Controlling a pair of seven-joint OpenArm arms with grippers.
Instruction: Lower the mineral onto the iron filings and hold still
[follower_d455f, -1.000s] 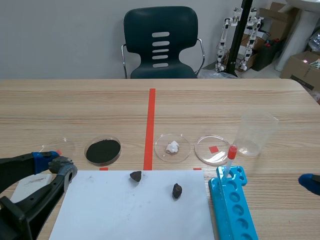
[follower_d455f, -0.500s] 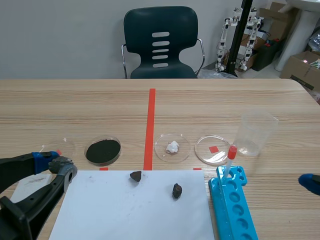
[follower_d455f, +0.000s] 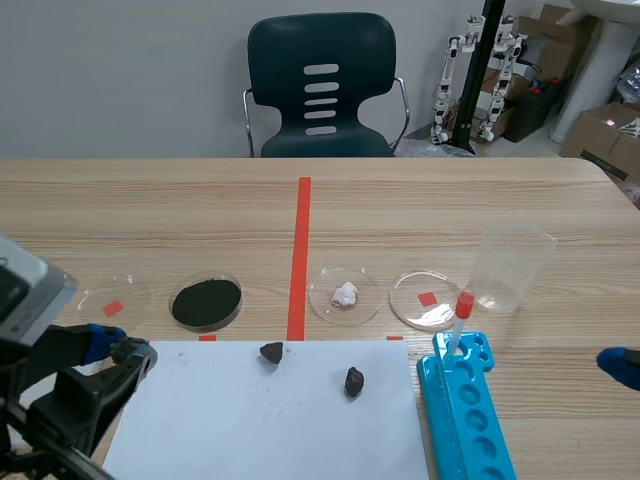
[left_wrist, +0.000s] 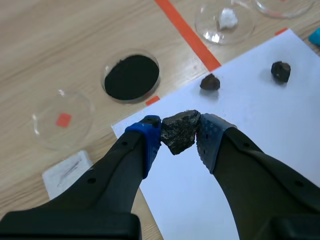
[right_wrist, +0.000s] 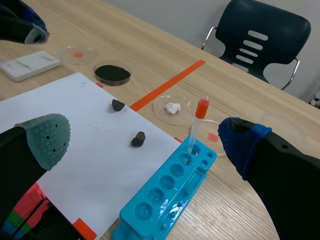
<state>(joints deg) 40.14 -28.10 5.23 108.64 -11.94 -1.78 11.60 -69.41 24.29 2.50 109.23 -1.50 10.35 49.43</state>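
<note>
Left gripper (left_wrist: 180, 136) clenches the mineral (left_wrist: 181, 129), a dark grey, rough, angular lump, between its blue pads (left_wrist: 151, 137) over a corner of the paper (left_wrist: 260, 115). The filings (follower_d455f: 206, 302), a black disc in a dish (follower_d455f: 237, 284), sit left of centre on the desk (follower_d455f: 400, 210). Right gripper (right_wrist: 144, 137) is released

In the scene view the left gripper (follower_d455f: 118, 346) covers the left edge of the paper (follower_d455f: 260, 420). The mineral (left_wrist: 181, 131) it holds cannot be made out there. The card (left_wrist: 67, 172) left of the paper is mostly hidden behind that arm. The paper's near edge and the rack (follower_d455f: 465, 420) right of it run off the picture. Farther right of the paper, the right gripper (follower_d455f: 622, 366) is cut off, with only a blue tip showing. In the right wrist view a coloured block (right_wrist: 20, 212) by the paper's near corner is cut off and cannot be identified.
</note>
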